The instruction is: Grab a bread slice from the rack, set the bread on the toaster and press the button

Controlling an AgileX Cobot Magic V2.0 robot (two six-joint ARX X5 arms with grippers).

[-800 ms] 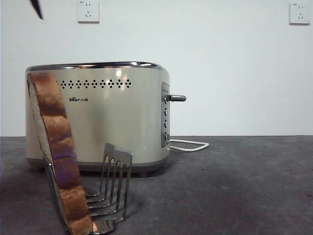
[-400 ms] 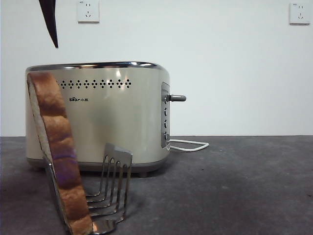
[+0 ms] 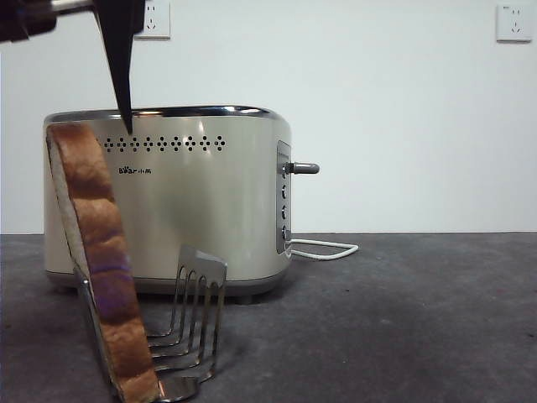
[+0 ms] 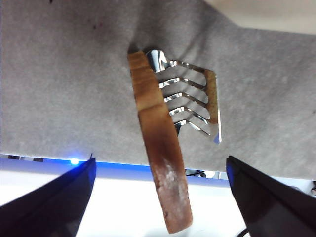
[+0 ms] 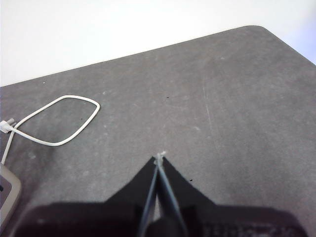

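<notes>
- The slice of bread point(image 3: 99, 260) stands at the near left of the grey table point(image 3: 403, 319), on its edge and tilted, with the top leaning to the left; its foot sits in the rack point(image 3: 189, 327); the dark crust faces the front camera.
- The rack is low and shiny; its curved prongs and the slotted end plate are to the right of the slice; the other slots hold nothing.
- In the left wrist view the slice of bread point(image 4: 160, 148) lies between the two black jaws of the left gripper point(image 4: 160, 197); the jaws are spread wide and well apart from the crust on both sides; they touch nothing.
- In the front view a dark pointed tip of the left gripper point(image 3: 122, 75) comes from the top left; it hangs just to the right of the bread's top, in front of the toaster top.
- The toaster point(image 3: 193, 201) stands behind the rack, cream and large; the button point(image 3: 304, 168) sticks out to the right from its narrow panel; nothing touches it.
- The white cord point(image 3: 323, 248) lies on the table at the right of the toaster.
- The right gripper point(image 5: 159, 163) waits over bare table, well apart from the cord point(image 5: 54, 121); its jaws are pressed together, with nothing between.
</notes>
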